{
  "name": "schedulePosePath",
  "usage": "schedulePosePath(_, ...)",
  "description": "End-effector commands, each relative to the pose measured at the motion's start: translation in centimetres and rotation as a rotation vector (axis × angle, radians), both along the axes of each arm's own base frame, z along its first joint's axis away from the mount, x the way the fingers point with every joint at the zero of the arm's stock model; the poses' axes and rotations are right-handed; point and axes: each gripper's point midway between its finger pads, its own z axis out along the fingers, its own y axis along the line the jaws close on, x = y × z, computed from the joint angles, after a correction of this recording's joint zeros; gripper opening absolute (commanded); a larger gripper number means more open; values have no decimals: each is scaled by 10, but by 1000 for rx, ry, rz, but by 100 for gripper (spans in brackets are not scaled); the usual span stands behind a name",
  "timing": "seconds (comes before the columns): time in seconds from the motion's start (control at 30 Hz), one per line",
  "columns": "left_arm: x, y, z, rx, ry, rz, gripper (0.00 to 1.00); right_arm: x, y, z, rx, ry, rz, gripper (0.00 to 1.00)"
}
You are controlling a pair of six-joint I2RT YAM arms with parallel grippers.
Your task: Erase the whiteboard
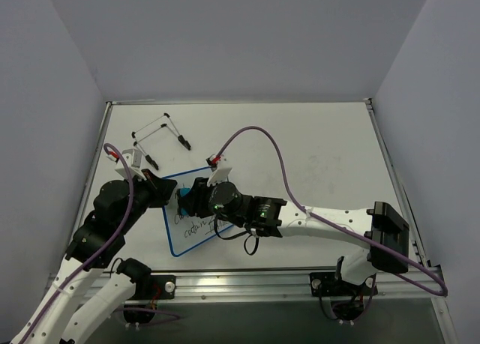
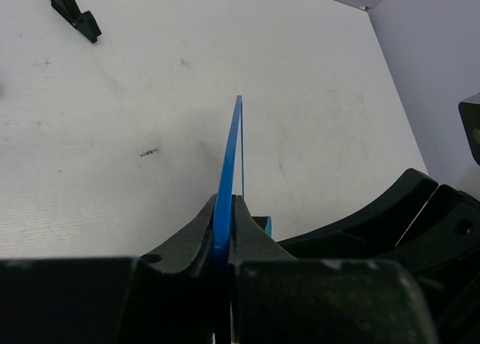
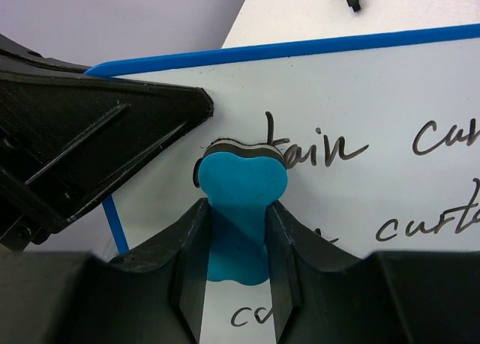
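On whiteboard [image 3: 360, 97], eraser [image 3: 240, 183] in right hand [image 3: 237, 209]

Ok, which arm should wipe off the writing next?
Right. The right fingers hold the blue eraser against the whiteboard, on the handwriting. The left fingers are clamped on the board's edge, busy steadying it.

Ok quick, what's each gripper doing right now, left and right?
Left gripper: closed on the whiteboard, gripping its blue edge.
Right gripper: closed on the blue eraser, held against the whiteboard.
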Motion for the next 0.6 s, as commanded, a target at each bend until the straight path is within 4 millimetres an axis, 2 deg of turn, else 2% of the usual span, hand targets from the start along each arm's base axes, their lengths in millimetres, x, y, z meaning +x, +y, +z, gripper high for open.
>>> schedulePosePath(0.0,-15,-21,-19,61,41,-160,2,-43,33,1,60,27,210,0)
schedulePosePath(0.13,-14,-24,-19,55,38,-175,2,-64,36,6,87,31,323,0)
schedulePosePath(0.3,-14,-32,-21,45,48,-211,2,-66,32,14,73,-3,345,0)
schedulePosePath(0.37,-14,-32,-20,42,45,-209,2,-51,26,2,24,2,285,0)
schedulePosePath(0.4,-14,-32,-20,41,45,-210,2,-34,19,-9,4,14,257,0)
schedulePosePath(0.47,-15,-32,-19,38,39,-215,2,-15,10,-31,-30,58,227,0)
schedulePosePath(0.5,-17,-35,-19,33,41,-233,2,7,-3,-49,-61,78,179,0)
schedulePosePath(0.57,-18,-38,-18,28,35,-250,2,25,-14,-72,-116,90,144,0)
